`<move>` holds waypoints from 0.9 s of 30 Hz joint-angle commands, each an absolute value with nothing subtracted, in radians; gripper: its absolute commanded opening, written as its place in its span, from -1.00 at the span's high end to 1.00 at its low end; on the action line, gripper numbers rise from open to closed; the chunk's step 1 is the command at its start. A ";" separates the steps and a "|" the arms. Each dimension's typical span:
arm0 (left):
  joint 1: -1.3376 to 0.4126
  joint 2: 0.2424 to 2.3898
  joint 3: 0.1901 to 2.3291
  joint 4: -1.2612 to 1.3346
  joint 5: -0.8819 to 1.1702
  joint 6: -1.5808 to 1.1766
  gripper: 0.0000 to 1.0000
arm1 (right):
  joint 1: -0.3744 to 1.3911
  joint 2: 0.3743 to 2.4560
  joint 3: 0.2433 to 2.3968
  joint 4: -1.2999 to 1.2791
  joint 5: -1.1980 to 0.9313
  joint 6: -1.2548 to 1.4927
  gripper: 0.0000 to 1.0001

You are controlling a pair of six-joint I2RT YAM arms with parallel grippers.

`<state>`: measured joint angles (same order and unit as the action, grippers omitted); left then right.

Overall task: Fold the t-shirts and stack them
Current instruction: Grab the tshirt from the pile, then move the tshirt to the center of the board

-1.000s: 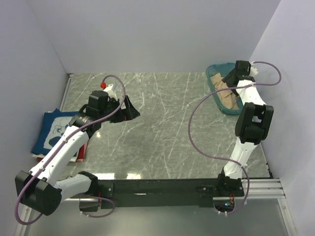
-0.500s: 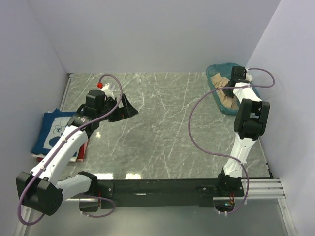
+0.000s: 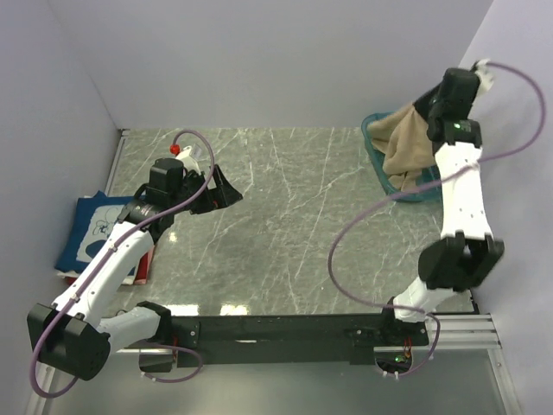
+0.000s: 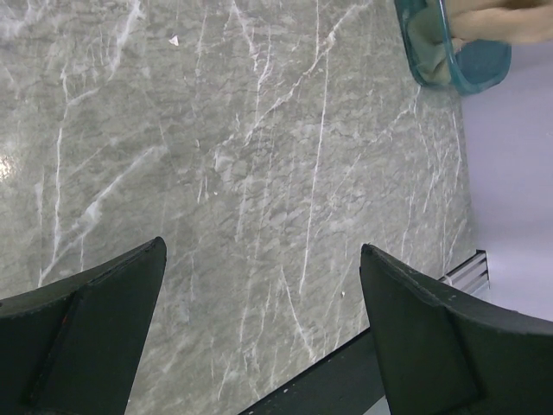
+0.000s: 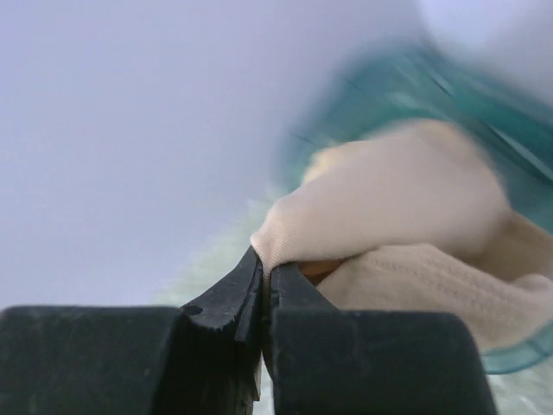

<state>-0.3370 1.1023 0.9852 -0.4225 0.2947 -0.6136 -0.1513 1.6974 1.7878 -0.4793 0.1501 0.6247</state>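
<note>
My right gripper (image 3: 429, 111) is shut on a fold of the tan t-shirt (image 3: 406, 143) and holds it up above the teal tub (image 3: 422, 195) at the back right; the cloth hangs down into the tub. In the right wrist view the jaws (image 5: 266, 268) pinch the tan t-shirt (image 5: 389, 207), which is blurred. A navy t-shirt with white print (image 3: 93, 229) lies folded at the left edge on top of a red one (image 3: 145, 264). My left gripper (image 3: 226, 192) hovers open over the bare table (image 4: 261, 248) with nothing between its fingers.
The marble table (image 3: 285, 216) is walled at the back and on both sides. The teal tub (image 4: 471, 69) sits in the back right corner, close to the right wall. The black rail with the arm bases (image 3: 276, 328) runs along the near edge.
The right gripper closed on the tan t-shirt inside the tub and rose, pulling the cloth up out of it. The left arm has barely moved.
</note>
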 commanded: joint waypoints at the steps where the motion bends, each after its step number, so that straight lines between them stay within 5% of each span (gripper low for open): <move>1: -0.333 1.075 0.977 -0.382 0.295 -0.609 -0.99 | -0.085 1.494 1.900 -0.410 0.120 0.615 1.00; 9: -0.333 1.066 0.973 -0.377 0.279 -0.614 -0.99 | 0.201 1.260 2.034 -0.341 0.072 0.581 1.00; 15: -0.333 1.057 0.968 -0.373 0.267 -0.618 -0.99 | 0.304 1.157 1.918 -0.200 -0.070 0.660 1.00; 27: -0.334 1.008 0.819 -0.333 0.252 -0.715 -0.93 | 0.215 1.150 1.266 -0.003 -0.196 0.773 0.97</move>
